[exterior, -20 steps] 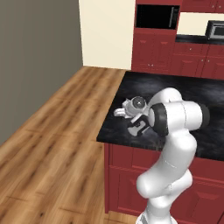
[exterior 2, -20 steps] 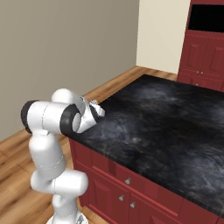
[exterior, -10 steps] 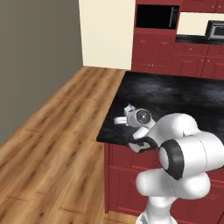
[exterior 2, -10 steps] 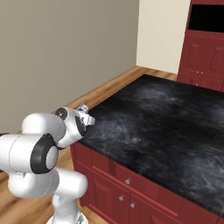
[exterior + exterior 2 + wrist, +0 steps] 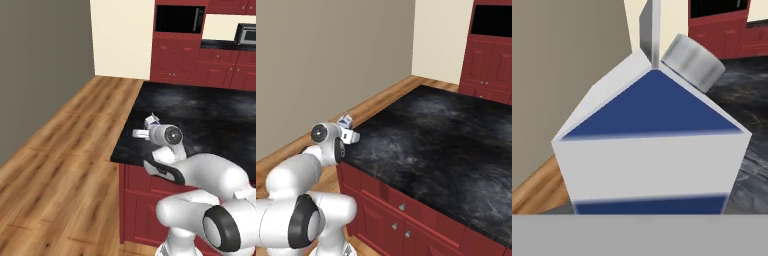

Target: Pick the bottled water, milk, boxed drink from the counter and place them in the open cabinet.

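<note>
One milk carton [image 5: 652,145] is sitting right in front of the hand camera, white with a blue gable panel, a blue band low on its face and a grey round cap on the right slope of its top. In the left base view the same milk carton [image 5: 151,120] is showing as a small white and blue shape at the tip of the claw [image 5: 148,127], over the near left corner of the worktop [image 5: 210,115]; in the right base view it [image 5: 345,120] is sitting just above the claw [image 5: 351,132] at that same corner of the worktop [image 5: 446,145]. The claw is appearing to be clamped on the milk carton, with the carton sitting tight against the hand, though the fingertips themselves are too small in the base views and hidden in the hand view, so the contact cannot be confirmed fully. The white arm is bending low, with its elbow down in front of the red cabinet base [image 5: 406,220] and its forearm reaching up toward the corner. Glossy black marbled stone is stretching away to the right and far side. Wooden floor [image 5: 65,150] is lying to the left of the worktop, and red cabinets [image 5: 190,65] are standing along the far wall, with a closed black built-in microwave above them.
</note>
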